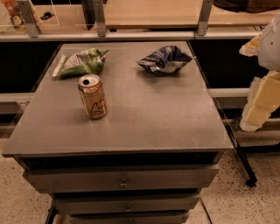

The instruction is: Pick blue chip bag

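The blue chip bag (165, 59) lies crumpled at the far right of the grey table top (144, 118); it is dark blue with white and silvery patches. My gripper (258, 107) hangs at the right edge of the view, off the table's right side. It is to the right of the bag and nearer to me, and touches nothing.
A green and white snack bag (82, 62) lies at the far left of the table. A gold drink can (92, 96) stands upright in front of it. A metal rail and a wooden shelf (148, 13) run behind the table. Drawers (122, 179) sit under the top.
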`<state>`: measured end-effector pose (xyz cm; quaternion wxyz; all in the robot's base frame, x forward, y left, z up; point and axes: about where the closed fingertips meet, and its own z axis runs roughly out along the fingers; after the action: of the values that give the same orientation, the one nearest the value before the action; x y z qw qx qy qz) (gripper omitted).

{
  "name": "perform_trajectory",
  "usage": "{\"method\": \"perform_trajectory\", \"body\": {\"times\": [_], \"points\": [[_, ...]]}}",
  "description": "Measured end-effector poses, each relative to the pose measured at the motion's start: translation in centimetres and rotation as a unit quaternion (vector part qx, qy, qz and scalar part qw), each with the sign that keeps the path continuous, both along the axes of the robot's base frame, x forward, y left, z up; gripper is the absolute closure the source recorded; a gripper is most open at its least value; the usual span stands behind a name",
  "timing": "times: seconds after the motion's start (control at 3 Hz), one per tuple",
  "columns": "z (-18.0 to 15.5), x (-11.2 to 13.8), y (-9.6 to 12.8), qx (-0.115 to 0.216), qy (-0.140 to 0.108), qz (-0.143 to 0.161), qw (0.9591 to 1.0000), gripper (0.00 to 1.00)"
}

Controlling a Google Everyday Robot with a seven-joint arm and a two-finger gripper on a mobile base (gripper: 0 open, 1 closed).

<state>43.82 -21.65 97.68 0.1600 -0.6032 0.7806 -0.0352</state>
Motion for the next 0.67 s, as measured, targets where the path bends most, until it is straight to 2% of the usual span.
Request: {"method": "perform_trajectory", "body": {"times": [0.67], "points": [[0.36, 0.17, 0.08, 0.003, -0.006, -0.007, 1.0, 0.0]]}}
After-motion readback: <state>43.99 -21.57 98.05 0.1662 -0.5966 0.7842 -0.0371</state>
